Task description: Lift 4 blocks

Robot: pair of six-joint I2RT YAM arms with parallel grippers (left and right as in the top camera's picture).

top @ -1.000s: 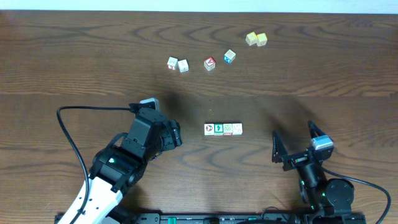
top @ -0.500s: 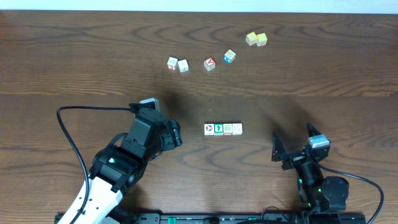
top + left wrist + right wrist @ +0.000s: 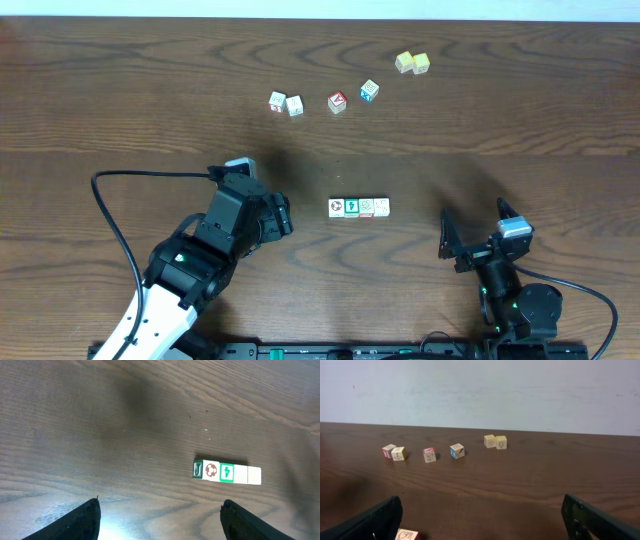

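Note:
Four blocks (image 3: 358, 207) lie touching in a short row at the table's middle; in the left wrist view the row of blocks (image 3: 227, 471) shows a ball face, a green face and two pale faces. My left gripper (image 3: 284, 216) stands open just left of the row, nothing between its fingers; the same gripper (image 3: 160, 512) looks down on bare wood short of the row. My right gripper (image 3: 474, 230) stands open to the right of the row, empty. From its wrist view that gripper (image 3: 481, 512) has the row's end block (image 3: 406, 535) showing, by its left finger, and the loose cubes beyond.
Along the far side lie loose cubes: two white ones (image 3: 285, 103), a red-faced one (image 3: 337, 102), a blue one (image 3: 369, 91) and a yellow pair (image 3: 411, 63). A black cable (image 3: 110, 215) loops left of the left arm. A pale wall (image 3: 480, 390) rises behind the table.
The right wrist has shifted a trifle near the front edge. The left arm and all blocks stay where they were.

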